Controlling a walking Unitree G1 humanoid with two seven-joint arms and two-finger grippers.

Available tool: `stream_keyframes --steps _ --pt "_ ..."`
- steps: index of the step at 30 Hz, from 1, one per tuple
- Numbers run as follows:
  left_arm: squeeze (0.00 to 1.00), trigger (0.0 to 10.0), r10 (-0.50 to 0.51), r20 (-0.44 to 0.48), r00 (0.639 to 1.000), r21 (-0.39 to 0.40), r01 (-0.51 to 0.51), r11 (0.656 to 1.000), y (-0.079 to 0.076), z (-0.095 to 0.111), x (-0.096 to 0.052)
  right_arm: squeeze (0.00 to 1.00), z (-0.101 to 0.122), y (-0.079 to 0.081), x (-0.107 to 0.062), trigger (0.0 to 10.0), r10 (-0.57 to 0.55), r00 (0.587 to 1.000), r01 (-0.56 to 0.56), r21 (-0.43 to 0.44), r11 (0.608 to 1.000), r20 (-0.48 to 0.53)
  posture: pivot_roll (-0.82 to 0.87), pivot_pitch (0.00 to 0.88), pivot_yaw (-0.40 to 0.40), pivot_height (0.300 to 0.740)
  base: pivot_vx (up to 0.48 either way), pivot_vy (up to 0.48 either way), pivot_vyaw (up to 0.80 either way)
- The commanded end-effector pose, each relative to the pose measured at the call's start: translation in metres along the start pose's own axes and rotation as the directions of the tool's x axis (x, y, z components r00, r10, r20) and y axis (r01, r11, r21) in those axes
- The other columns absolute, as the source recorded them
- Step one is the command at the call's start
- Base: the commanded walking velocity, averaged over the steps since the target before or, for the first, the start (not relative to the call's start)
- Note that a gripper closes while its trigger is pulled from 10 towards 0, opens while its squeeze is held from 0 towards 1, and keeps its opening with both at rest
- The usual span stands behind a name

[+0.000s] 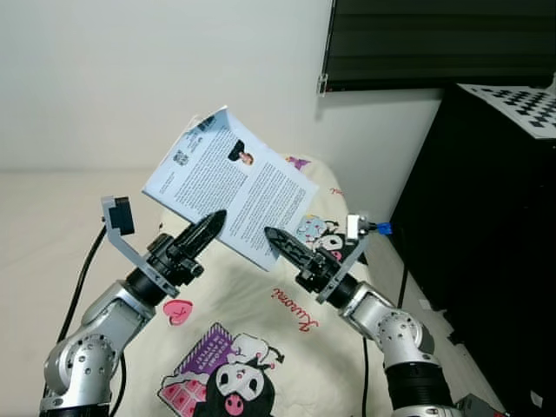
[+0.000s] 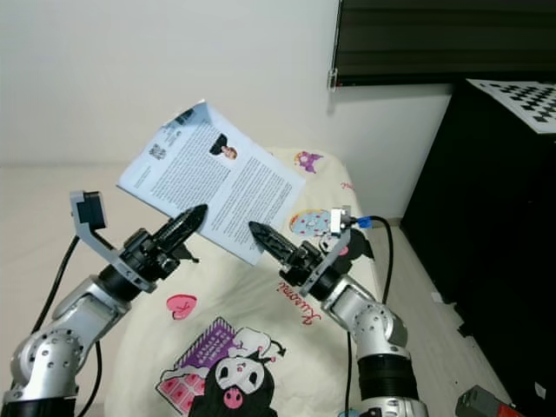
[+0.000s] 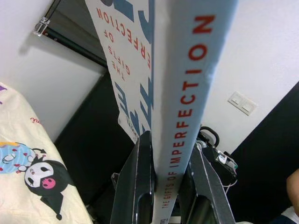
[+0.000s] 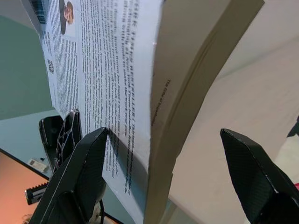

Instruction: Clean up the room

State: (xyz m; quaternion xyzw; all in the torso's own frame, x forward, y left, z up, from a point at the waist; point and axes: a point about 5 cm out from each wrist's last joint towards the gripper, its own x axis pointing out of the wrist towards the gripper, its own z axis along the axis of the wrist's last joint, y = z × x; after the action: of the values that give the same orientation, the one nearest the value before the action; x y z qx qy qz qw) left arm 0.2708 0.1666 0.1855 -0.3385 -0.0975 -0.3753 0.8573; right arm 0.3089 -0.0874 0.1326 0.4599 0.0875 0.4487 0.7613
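Your left end effector [image 1: 211, 224] is clamped on the spine edge of the pale blue paperback book [image 1: 228, 184], held tilted in the air above the bed. Your right end effector [image 1: 276, 238] sits at the book's lower corner, fingers [image 4: 85, 172] spread wide, not gripping. Below lies the cream cartoon-print bedspread [image 1: 252, 343]; a black cabinet [image 1: 486, 234] stands to your right.
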Motion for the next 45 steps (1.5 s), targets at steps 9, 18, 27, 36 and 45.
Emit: stream_keyframes --steps 9,18,27,36,45 --pt "0.00 10.0 -0.113 -0.005 0.994 0.006 0.113 0.994 -0.016 0.002 0.002 0.00 0.003 0.009 0.006 0.0 0.067 0.997 -0.068 0.028 0.997 0.042 -0.05 0.000 -0.040 0.740 0.000 0.000 0.00" --pt "0.00 10.0 -0.097 -0.031 0.995 0.003 0.098 0.995 -0.012 0.000 0.000 0.00 0.020 0.018 -0.004 0.0 0.134 0.985 -0.136 0.017 0.991 0.107 -0.05 0.000 -0.037 0.740 0.000 0.000 0.00" --pt "0.00 10.0 -0.026 -0.052 0.998 0.024 0.027 0.999 0.001 0.000 -0.004 0.00 0.020 0.020 -0.007 0.0 0.164 0.984 -0.165 0.001 0.986 0.074 -0.04 0.000 -0.039 0.740 0.000 0.000 0.00" --pt "0.57 10.0 0.019 -0.081 0.997 0.016 -0.017 1.000 0.008 -0.007 -0.005 0.00 0.019 0.016 -0.008 0.0 0.139 0.988 -0.139 -0.011 0.990 0.066 -0.03 0.000 -0.040 0.740 0.000 0.000 0.00" --pt "1.00 10.0 0.124 -0.081 0.989 -0.004 -0.124 0.992 0.024 -0.013 -0.013 0.00 0.020 0.004 -0.013 0.0 0.047 0.995 -0.044 -0.035 0.998 0.091 -0.03 0.000 -0.036 0.740 0.000 0.000 0.00"
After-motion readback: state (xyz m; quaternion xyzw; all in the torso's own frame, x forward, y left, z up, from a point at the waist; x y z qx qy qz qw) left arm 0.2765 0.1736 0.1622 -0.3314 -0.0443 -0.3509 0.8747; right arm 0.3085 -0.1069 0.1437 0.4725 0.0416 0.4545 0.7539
